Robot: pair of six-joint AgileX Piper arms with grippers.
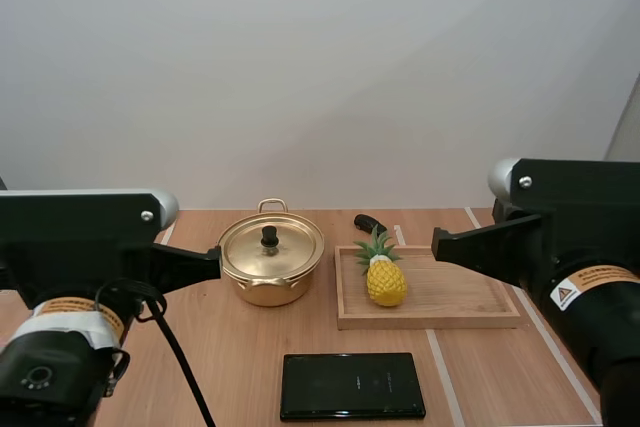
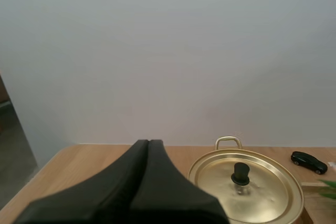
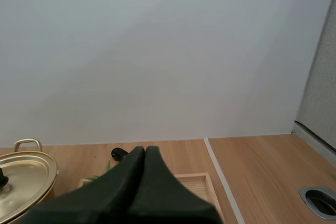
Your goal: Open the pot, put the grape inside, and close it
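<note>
Now raised and level over the table's (image 1: 250, 367) near edge: left gripper (image 2: 148, 146) beside the pot (image 1: 271, 287), right gripper (image 3: 145, 151) near the tray (image 1: 450, 319), each with fingers pressed together on nothing. One pot, lid (image 2: 262, 195) on, mid-table, just left of the tray. One pineapple (image 1: 385, 279) at the tray's left end. One toy car (image 2: 309, 162) behind the tray. One black slab (image 1: 351, 385) at the near edge. Open wood left of the pot and right of the tray.

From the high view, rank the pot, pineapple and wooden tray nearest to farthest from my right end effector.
Measured from the right end effector:
1. wooden tray: just ahead of and below it, on the table's right half.
2. pineapple: lying on the tray's left part.
3. pot: farther left, off the tray, lid on.
</note>
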